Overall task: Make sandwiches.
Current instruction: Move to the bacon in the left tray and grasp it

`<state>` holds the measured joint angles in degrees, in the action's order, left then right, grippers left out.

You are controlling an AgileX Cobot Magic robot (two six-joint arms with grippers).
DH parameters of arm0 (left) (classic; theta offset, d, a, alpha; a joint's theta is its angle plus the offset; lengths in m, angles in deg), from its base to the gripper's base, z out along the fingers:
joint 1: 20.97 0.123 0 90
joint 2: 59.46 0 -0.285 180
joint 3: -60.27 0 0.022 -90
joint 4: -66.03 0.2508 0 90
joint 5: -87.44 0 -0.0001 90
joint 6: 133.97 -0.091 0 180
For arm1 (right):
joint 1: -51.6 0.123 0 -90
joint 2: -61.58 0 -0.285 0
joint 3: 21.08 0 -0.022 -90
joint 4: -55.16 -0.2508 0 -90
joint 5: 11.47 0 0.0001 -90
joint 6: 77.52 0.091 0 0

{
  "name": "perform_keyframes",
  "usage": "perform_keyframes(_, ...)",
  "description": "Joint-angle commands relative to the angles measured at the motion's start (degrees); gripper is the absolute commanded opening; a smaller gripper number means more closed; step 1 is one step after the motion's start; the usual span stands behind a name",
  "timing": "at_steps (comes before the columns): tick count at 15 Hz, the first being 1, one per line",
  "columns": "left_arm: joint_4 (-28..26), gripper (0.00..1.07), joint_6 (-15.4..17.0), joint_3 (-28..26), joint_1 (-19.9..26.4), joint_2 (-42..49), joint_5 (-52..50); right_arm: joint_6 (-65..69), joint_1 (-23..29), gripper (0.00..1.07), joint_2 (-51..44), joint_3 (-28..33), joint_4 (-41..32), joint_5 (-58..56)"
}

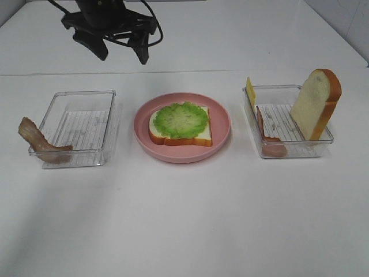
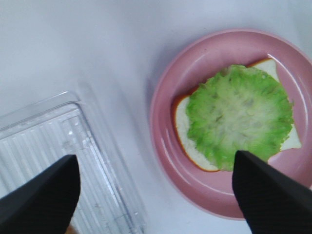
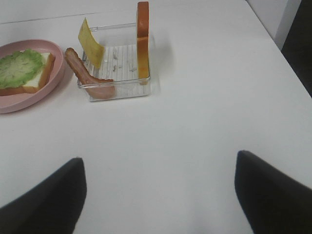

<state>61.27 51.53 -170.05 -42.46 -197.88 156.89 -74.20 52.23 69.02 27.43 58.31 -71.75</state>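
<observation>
A bread slice (image 1: 180, 137) topped with frilly green lettuce (image 1: 182, 120) lies on the round pink plate (image 1: 222, 124) at the table's middle. My left gripper (image 1: 121, 53) hangs open and raised behind the plate. In its wrist view the lettuce (image 2: 239, 117) and plate (image 2: 163, 112) lie below the gripper (image 2: 156, 195), with nothing between the fingers. My right gripper (image 3: 158, 195) is open over bare table, short of the right tray (image 3: 117, 90). That tray holds an upright bread slice (image 3: 142, 39), a yellow cheese square (image 3: 91, 41) and a meat strip (image 3: 85, 73).
A clear tray (image 1: 78, 124) stands left of the plate with a brown meat strip (image 1: 40, 141) draped over its near left corner. The right tray (image 1: 288, 149) sits right of the plate, with bread (image 1: 316, 104), cheese (image 1: 250, 91) and meat (image 1: 268, 135). The table's right edge (image 3: 278, 34) is close.
</observation>
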Motion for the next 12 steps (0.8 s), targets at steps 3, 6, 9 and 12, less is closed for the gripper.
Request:
perform_keyframes(3,2.52,0.81,2.75,17.07,4.93,13.58,4.53,-0.11,-0.29,0.78,-0.69,0.17,0.11,-0.06)
perform_keyframes(6,1.89,0.81,2.75,26.87,9.11,19.31,4.53,-0.11,-0.29,0.78,-0.69,0.17,0.11,-0.06)
perform_keyframes(9,1.89,0.81,2.75,33.80,12.78,20.97,4.53,-0.11,-0.29,0.78,-0.69,0.17,0.11,-0.06)
perform_keyframes(12,2.12,0.81,2.75,38.67,14.78,20.74,2.75,-0.11,-0.29,0.78,-0.69,0.17,0.11,-0.06)
